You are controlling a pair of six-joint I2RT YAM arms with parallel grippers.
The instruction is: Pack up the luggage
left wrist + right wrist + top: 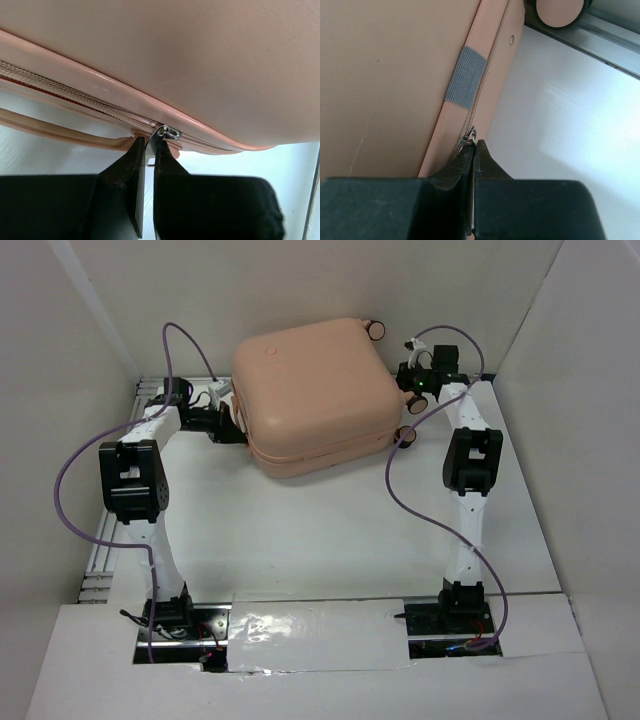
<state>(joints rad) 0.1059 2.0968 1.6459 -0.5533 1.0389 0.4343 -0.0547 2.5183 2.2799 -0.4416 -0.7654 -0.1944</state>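
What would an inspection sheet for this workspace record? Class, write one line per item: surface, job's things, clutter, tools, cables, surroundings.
Surface: white table, glossy tape strip at its near edge.
Job's things: the luggage closed, lying flat at the far middle, wheels on its right side.
Clutter: nothing seen.
Tools: left tool shut on zipper pull; right tool shut on second zipper pull.
Cables: purple cables loop loosely along both arms.
Surroundings: white walls; metal rail at the left.

White table (330, 540); aluminium rail (98, 565) along left edge; glossy tape (310, 635) at near edge.
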